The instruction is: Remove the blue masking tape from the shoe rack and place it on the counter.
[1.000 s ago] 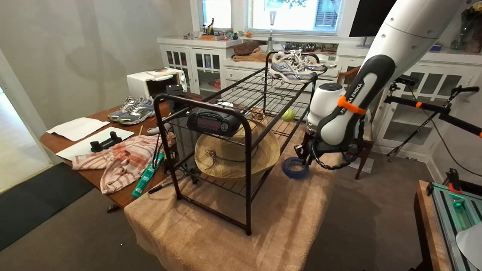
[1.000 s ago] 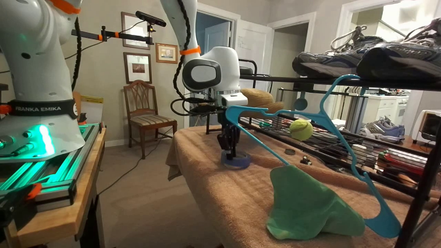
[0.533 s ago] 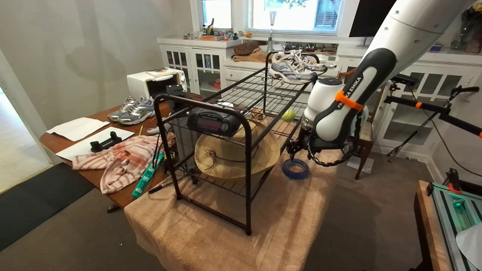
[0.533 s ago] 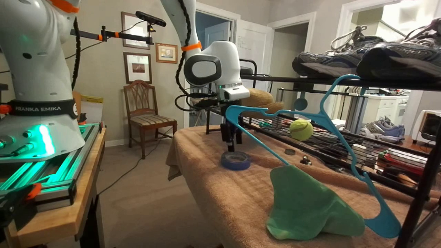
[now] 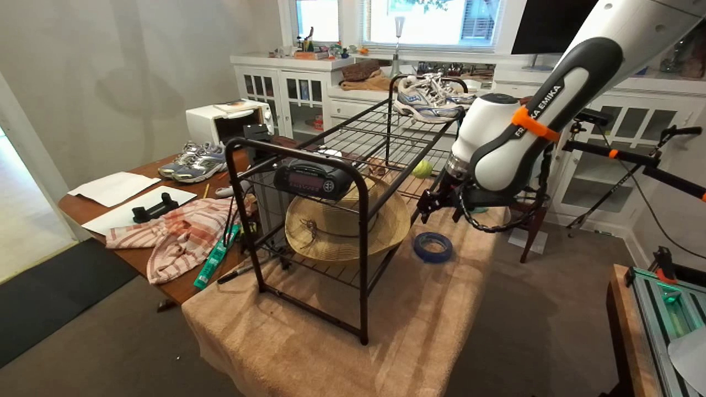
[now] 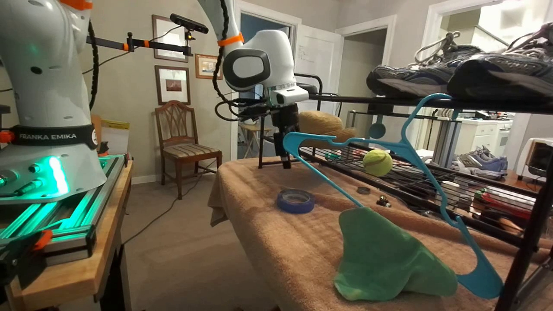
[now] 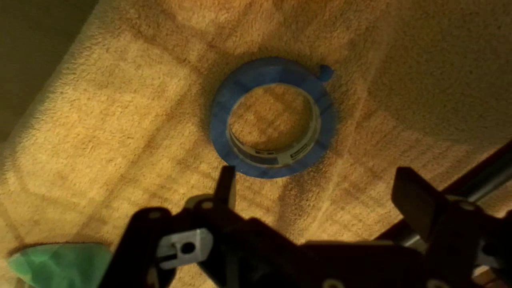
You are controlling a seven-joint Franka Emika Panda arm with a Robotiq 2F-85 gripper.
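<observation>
The blue masking tape (image 5: 433, 257) lies flat on the cloth-covered tan counter (image 5: 419, 314), beside the black wire shoe rack (image 5: 364, 275) and apart from it. In both exterior views my gripper (image 5: 439, 215) hangs above the tape (image 6: 296, 208), touching nothing that I can see. The wrist view looks down on the whole tape ring (image 7: 272, 71), with a small blue flap at its edge. There the gripper (image 7: 316, 169) stands open, its fingers wide apart, bare cloth between them. The left fingertip overlaps the ring's lower edge in the picture. A rack tube (image 7: 492, 182) crosses at the lower right.
A straw hat (image 5: 342, 248) and a clock radio (image 5: 311, 179) sit on the rack, with shoes (image 6: 497, 77) on top. A blue hanger (image 6: 481, 278) hangs from its side over a green cloth (image 6: 389, 255). A tennis ball (image 6: 377, 163) rests on the lower shelf.
A second ago my fingers were down at the tape. Since then they have lifted clear of it, spread open, and the wrist has tilted. The tape stays where it lay.
</observation>
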